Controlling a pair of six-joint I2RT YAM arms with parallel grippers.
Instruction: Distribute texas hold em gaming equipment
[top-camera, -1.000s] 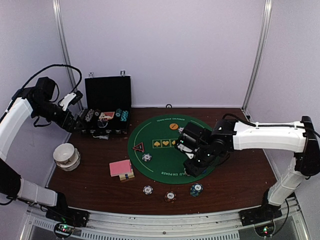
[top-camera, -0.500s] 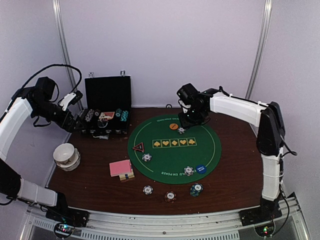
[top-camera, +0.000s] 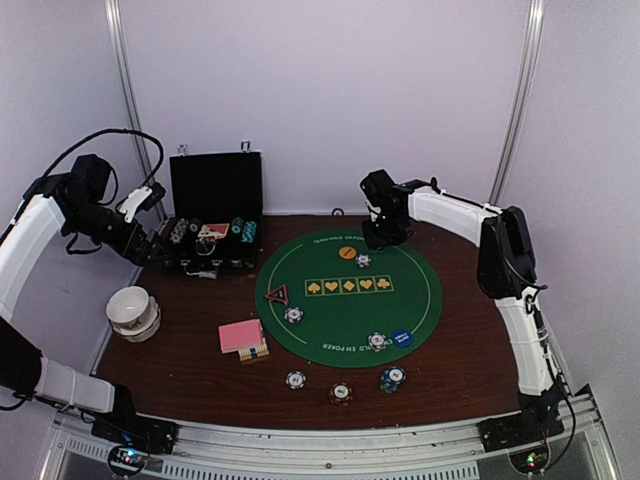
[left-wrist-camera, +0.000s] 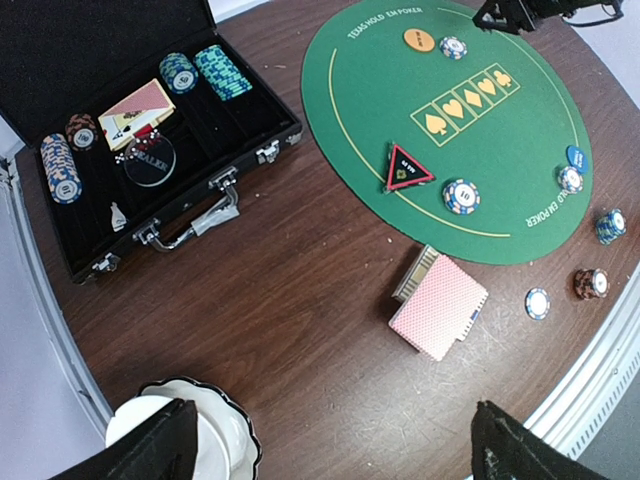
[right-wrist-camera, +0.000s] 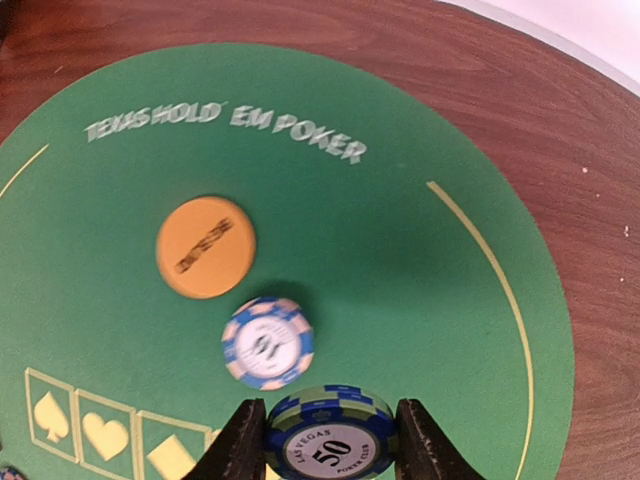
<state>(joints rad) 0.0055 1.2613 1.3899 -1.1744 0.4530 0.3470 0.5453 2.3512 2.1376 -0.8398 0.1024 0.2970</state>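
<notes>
A chip sits pinched in my right end effector (right-wrist-camera: 330, 445), over the green mat (right-wrist-camera: 420, 260), near the orange button (right-wrist-camera: 205, 246). My left end effector (left-wrist-camera: 330, 455) hangs spread wide above the counter (left-wrist-camera: 300, 300) by the black case (left-wrist-camera: 80, 40).

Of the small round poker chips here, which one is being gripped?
The dark-blue poker chip marked 50, clamped in the right gripper; the others lie on the green mat, table or in the black case.
</notes>
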